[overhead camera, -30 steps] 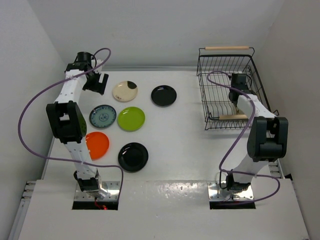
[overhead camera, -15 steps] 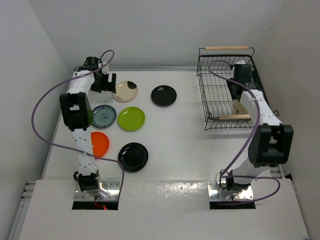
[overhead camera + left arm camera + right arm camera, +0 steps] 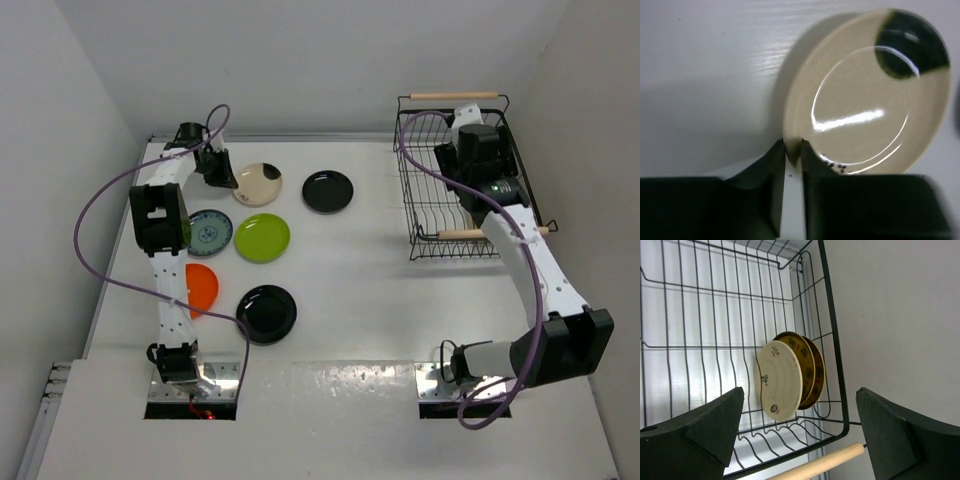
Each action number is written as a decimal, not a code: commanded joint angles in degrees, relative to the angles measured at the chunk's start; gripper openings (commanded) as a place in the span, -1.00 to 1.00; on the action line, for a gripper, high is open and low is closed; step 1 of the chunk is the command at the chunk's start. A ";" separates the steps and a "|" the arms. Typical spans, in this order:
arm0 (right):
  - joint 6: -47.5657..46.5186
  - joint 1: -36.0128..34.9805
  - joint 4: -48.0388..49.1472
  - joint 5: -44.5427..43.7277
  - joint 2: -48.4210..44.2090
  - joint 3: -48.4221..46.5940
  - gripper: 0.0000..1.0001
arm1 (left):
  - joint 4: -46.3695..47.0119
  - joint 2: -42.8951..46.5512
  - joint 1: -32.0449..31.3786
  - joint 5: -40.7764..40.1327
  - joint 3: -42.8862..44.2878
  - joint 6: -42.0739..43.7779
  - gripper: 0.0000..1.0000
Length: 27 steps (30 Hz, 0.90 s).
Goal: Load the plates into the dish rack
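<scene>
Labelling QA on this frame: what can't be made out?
- Top view: left arm covers part of the orange plate and blue-grey patterned plate.
- Top view: right arm hides the racked plates in the dish rack.
- Left wrist: blur; unclear whether left gripper pinches the cream plate's rim.

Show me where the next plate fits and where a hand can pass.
Rack: all wires free beyond the cream plate and two mustard plates bunched beside the wooden handle. Table: bare strip between the far black plate and the rack. Crowded: the left plate cluster.
</scene>
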<state>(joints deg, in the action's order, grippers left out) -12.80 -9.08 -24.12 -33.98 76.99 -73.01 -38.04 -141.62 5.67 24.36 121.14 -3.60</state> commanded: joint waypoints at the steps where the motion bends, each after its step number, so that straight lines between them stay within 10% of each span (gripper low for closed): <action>1: 2.16 -2.25 1.18 -0.39 -1.67 0.24 0.84 | -1.33 -0.24 -0.49 4.28 -1.17 -0.18 -0.82; 15: 15.40 -11.39 -2.25 25.26 3.51 -5.65 0.89 | -1.86 15.40 -0.49 20.02 5.42 -2.20 -1.00; 27: 34.76 -15.97 10.05 48.03 18.98 -10.92 0.84 | -11.33 27.80 -14.64 28.36 -5.84 10.88 -1.00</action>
<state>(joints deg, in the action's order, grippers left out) 14.04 -24.99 -19.90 6.39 93.27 -81.80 -43.29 -114.72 -6.90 48.16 115.20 0.86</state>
